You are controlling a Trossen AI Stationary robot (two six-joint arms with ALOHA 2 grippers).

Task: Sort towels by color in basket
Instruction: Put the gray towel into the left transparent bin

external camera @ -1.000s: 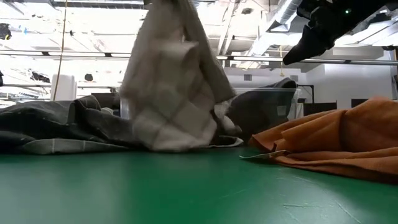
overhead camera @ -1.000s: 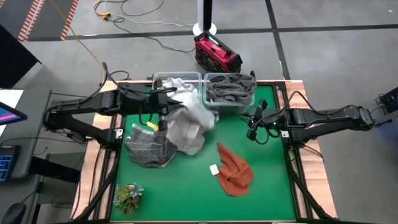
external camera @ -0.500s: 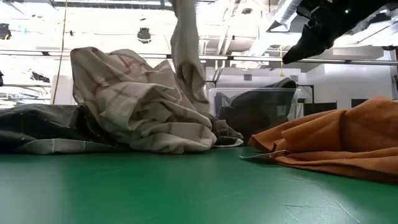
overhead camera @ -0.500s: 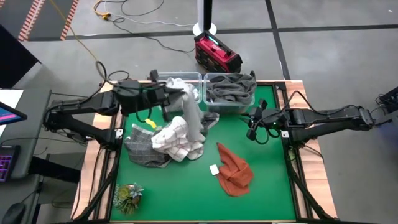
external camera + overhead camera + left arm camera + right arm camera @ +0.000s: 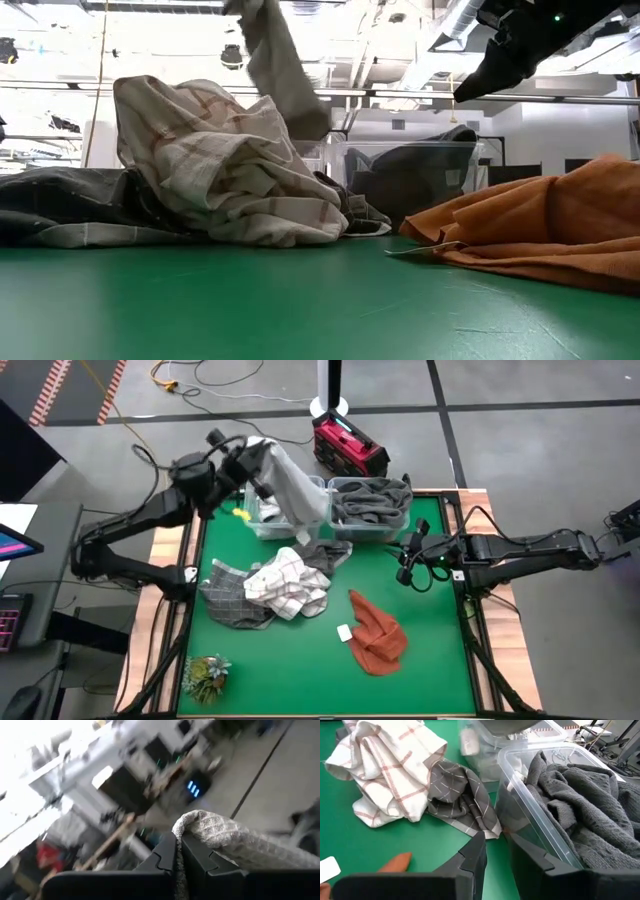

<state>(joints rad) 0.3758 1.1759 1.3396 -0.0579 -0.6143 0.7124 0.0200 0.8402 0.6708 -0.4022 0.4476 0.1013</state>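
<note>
My left gripper (image 5: 258, 460) is raised above the table's far-left corner, shut on a pale grey waffle towel (image 5: 295, 490) that hangs over the clear left bin (image 5: 262, 523). In the low view this towel (image 5: 285, 70) hangs high. A white towel with red checks (image 5: 287, 586) lies on a dark grey checked towel (image 5: 232, 600). Another dark checked towel (image 5: 325, 555) lies by the bins. A rust orange towel (image 5: 378, 632) lies right of centre. My right gripper (image 5: 408, 563) waits open near the right bin (image 5: 370, 528), which holds dark grey towels (image 5: 368, 500). My left gripper pinches the pale towel between its two fingers at a bunched fold near the upper end (image 5: 200, 822). The cloth is lifted clear of the table and drapes slack away from the fingers, with its lower end (image 5: 312, 512) above the left bin's rim.
A small green plant (image 5: 205, 678) stands at the near-left corner. A white tag (image 5: 344, 632) lies beside the orange towel. A red box (image 5: 350, 445) and cables lie on the floor beyond the far edge. Bare green mat (image 5: 290, 670) shows along the near side.
My left gripper has risen and moved toward the table's far-left corner, still shut. The white red-checked towel dropped out of the lifted bundle onto the dark checked towel. The pale grey towel has come clear of the pile and now hangs over the left bin.
</note>
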